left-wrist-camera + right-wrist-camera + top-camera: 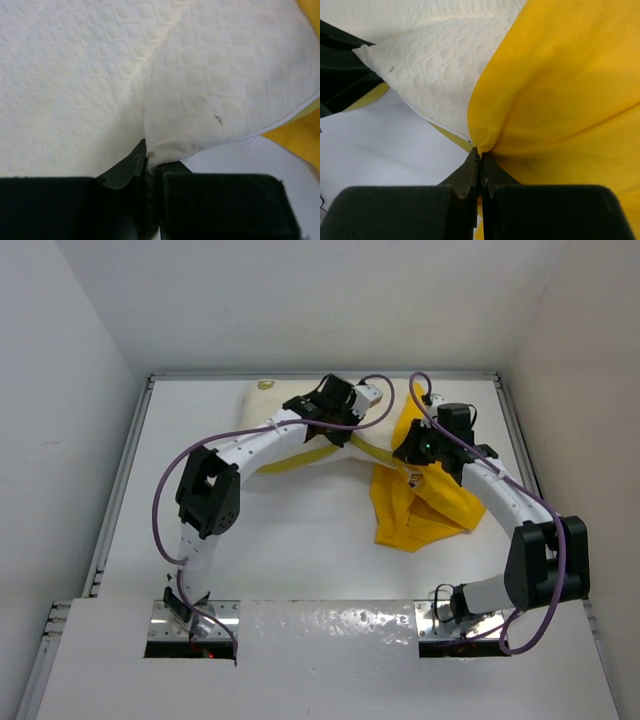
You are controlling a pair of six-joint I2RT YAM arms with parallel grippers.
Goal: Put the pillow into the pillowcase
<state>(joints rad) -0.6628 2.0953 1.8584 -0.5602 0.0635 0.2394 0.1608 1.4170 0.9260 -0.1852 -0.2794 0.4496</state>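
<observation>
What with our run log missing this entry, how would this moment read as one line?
left gripper: shut on pillow's front edge | right gripper: shut on pillowcase fold | pillow: largely outside pillowcase

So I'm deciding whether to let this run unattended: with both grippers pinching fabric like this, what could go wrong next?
The left gripper holds only a small pinch of the pillow at its front edge; a hard pull might slip it free.
The right gripper is shut on a bunched fold of the pillowcase; if it caught both layers, the mouth may not open, and the pillow would just push the crumpled case along.
</observation>
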